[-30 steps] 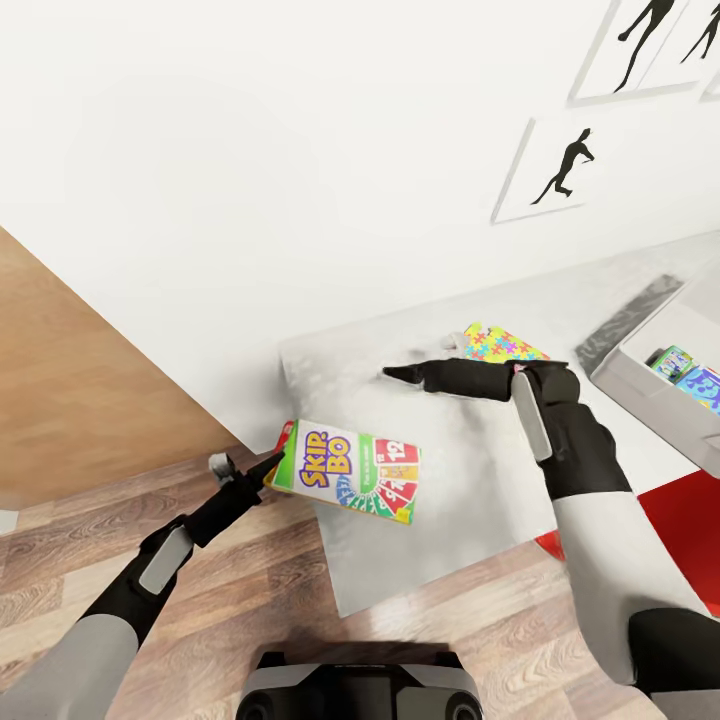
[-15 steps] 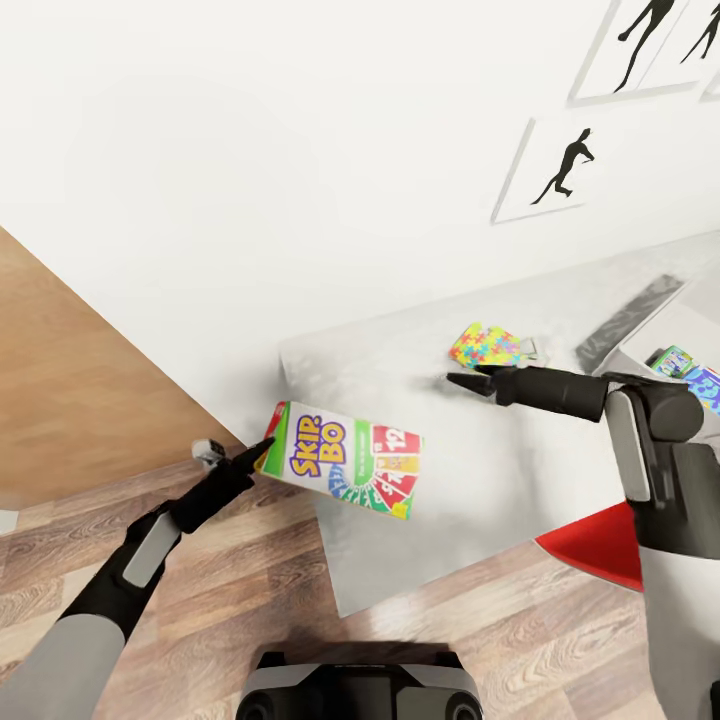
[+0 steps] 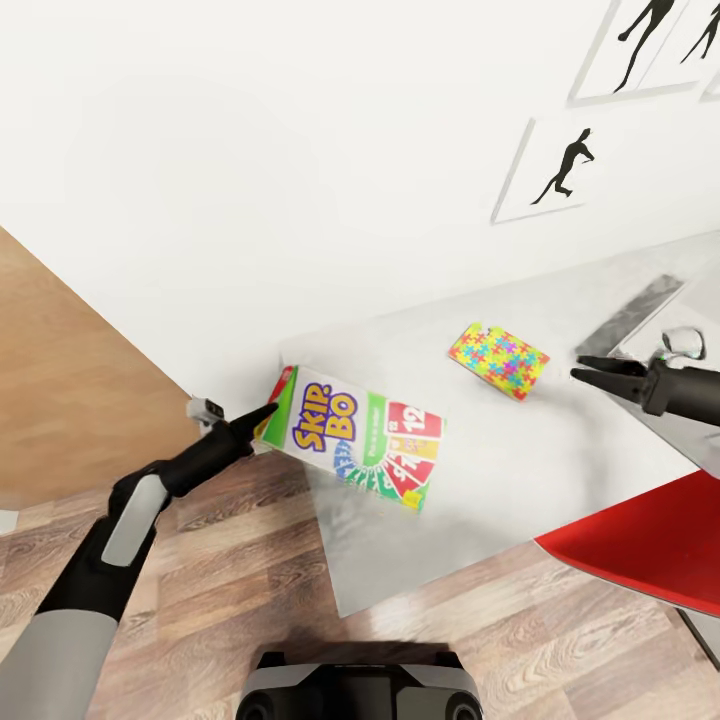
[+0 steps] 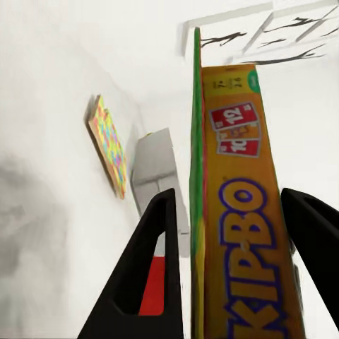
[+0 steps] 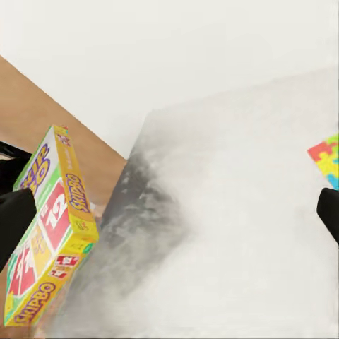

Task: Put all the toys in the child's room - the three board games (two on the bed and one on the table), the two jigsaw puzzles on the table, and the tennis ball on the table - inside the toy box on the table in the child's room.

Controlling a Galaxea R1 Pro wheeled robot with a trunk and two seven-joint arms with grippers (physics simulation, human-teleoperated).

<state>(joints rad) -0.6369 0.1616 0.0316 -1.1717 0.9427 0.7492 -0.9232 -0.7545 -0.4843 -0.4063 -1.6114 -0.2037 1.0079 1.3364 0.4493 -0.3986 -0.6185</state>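
The table [image 3: 520,470] runs along the white wall [image 3: 300,150], its light grey top joined to a dark strip [image 3: 630,315] at the head view's right. Just past that strip a pale sloped wall, likely the toy box [image 3: 655,340], shows as a sliver at the frame edge; its inside is cut off, so what it holds cannot be told. The left wrist view catches the same pale bin [image 4: 157,164] from farther off, again with its inside hidden.

A red chair seat [image 3: 650,545] overlaps the table's near right corner.

The green-red-yellow board game [image 3: 360,437] hangs tilted over the table's left end, one short edge clamped between the fingers of the left gripper [image 3: 258,420]. From the left wrist the box [image 4: 236,212] stands edge-on between the two black fingers [image 4: 152,268], its yellow side and red number cards readable, which the head view does not give. The right wrist view shows the same box [image 5: 49,233] lifted off the grey top.

One jigsaw puzzle [image 3: 498,359] lies flat on the table, well apart from the box and nearer the right gripper [image 3: 598,372]. That gripper hovers over the dark strip with nothing between its fingers, which stand apart at the two edges of the right wrist view
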